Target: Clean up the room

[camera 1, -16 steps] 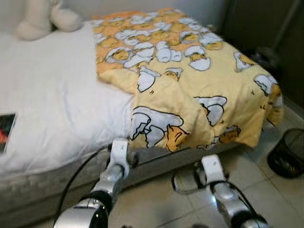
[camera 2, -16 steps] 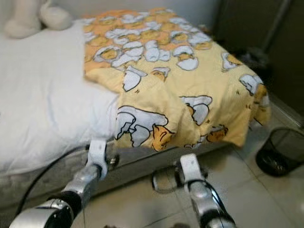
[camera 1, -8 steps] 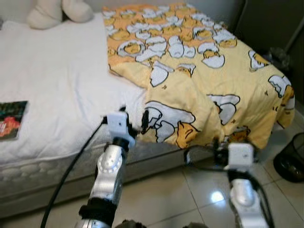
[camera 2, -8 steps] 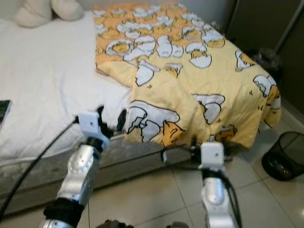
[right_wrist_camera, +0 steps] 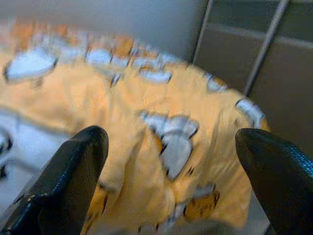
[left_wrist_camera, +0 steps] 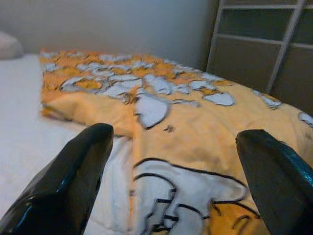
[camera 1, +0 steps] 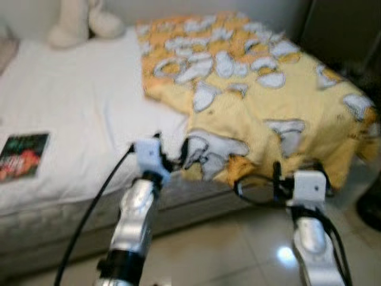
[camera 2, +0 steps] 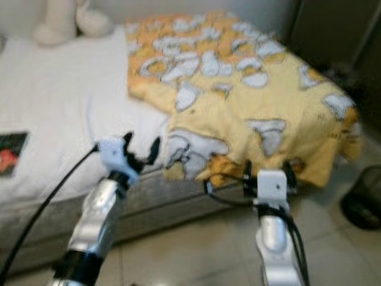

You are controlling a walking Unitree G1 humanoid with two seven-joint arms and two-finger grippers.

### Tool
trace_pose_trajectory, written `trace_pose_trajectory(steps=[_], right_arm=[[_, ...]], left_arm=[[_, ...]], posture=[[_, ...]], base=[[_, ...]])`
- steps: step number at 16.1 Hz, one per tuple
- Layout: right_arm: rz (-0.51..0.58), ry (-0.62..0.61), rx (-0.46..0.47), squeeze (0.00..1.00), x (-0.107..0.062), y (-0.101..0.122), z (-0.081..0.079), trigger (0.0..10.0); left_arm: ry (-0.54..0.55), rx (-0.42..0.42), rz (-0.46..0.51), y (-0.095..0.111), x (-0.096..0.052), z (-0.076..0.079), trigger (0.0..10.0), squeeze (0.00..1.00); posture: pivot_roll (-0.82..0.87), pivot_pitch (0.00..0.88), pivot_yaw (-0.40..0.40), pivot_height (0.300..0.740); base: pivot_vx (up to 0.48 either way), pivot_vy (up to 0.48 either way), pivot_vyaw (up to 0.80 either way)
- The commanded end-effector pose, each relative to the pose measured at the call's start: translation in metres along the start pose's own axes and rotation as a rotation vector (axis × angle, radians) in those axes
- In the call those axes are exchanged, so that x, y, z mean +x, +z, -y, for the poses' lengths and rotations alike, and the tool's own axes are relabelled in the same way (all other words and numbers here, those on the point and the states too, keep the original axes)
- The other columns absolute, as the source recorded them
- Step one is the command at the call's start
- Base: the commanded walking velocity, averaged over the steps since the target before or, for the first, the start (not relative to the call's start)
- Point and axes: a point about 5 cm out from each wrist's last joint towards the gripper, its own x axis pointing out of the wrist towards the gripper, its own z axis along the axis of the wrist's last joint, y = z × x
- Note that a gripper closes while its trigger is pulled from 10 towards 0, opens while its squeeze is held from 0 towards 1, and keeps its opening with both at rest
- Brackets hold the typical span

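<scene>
From where I sat, a book [camera 1: 24, 156] lay flat on the white bed [camera 1: 77, 119] at the far left, and a plush toy [camera 1: 83, 22] sat by the wall at the head end. The yellow blanket [camera 1: 262, 101] covered the right half of the mattress mostly flat, with some wrinkles, its near edge spilling over the side toward the tiled floor [camera 1: 238, 250].

My left gripper [camera 1: 171, 156] hung at the mattress edge with its fingers spread wide, right by the blanket's nearest fold but, as far as I could tell, holding nothing. My right gripper [camera 1: 296, 174] was also wide open, just below the drooping hem near the foot end.

I judged the step in hand to be catching that hem with both claws to straighten the blanket. To do it well, I'd have pushed each claw onto a thick fold, not a single layer, closed both together, and lifted evenly so the cloth didn't slip or drag across the floor.
</scene>
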Motion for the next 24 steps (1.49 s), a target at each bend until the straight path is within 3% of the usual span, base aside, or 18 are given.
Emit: trace_pose_trajectory(steps=[1, 5, 8, 10, 16, 18, 19, 21, 24], right_arm=[[0.019, 0.019, 0.017, 0.0, 0.003, 0.008, -0.006, 10.0], [0.002, 0.027, 0.015, 0.0, 0.003, 0.006, -0.007, 10.0], [-0.03, 0.049, 0.003, 0.0, 0.002, 0.002, -0.009, 10.0], [-0.026, 0.051, 0.006, 0.0, 0.002, 0.001, -0.008, 10.0], [-0.061, 0.058, -0.016, 0.0, 0.003, -0.004, -0.009, 10.0], [-0.087, 0.098, -0.001, 0.0, -0.002, -0.008, -0.013, 10.0], [-0.095, 0.109, -0.002, 0.0, -0.005, -0.009, -0.014, 10.0], [-0.106, 0.129, -0.01, 0.0, -0.011, -0.009, -0.014, 10.0], [-0.128, 0.149, -0.049, 0.0, -0.033, -0.011, -0.001, 10.0]], left_arm=[[0.036, -0.024, -0.014, -0.002, -0.003, -0.006, 10.0, 0.0], [-0.035, 0.002, -0.036, -0.004, -0.005, 0.002, 10.0, 0.0], [-0.073, 0.009, -0.08, -0.01, -0.005, 0.009, 10.0, 0.0], [0.008, 0.016, -0.164, -0.021, -0.002, -0.001, 10.0, 0.0], [0.082, 0.06, -0.246, -0.03, 0.005, -0.02, 10.0, 0.0], [0.131, 0.075, -0.325, -0.04, 0.015, -0.033, 10.0, 0.0], [0.111, 0.072, -0.413, -0.052, 0.018, -0.032, 10.0, 0.0], [0.13, 0.099, -0.473, -0.058, 0.021, -0.034, 10.0, 0.0], [0.259, 0.114, -0.452, -0.047, 0.029, -0.05, 10.0, 0.0]], posture=[[-0.21, 0.0, 0.065, 0.719], [-0.21, 0.0, 0.065, 0.719], [-0.21, 0.0, 0.064, 0.719], [-0.21, 0.0, 0.062, 0.719], [-0.21, 0.0, 0.056, 0.719], [-0.21, 0.0, 0.047, 0.719], [-0.22, 0.006, 0.043, 0.719], [-0.26, 0.046, 0.03, 0.719], [-0.32, 0.109, 0.015, 0.719]], base=[[0.48, 0.0, 0.0], [0.48, 0.0, 0.0], [0.466, 0.0, -0.79], [0.0, 0.0, -0.36], [0.0, 0.0, -0.53], [0.0, 0.0, 0.0], [0.0, 0.0, 0.0], [0.0, 0.0, 0.0], [0.0, 0.0, 0.0]])
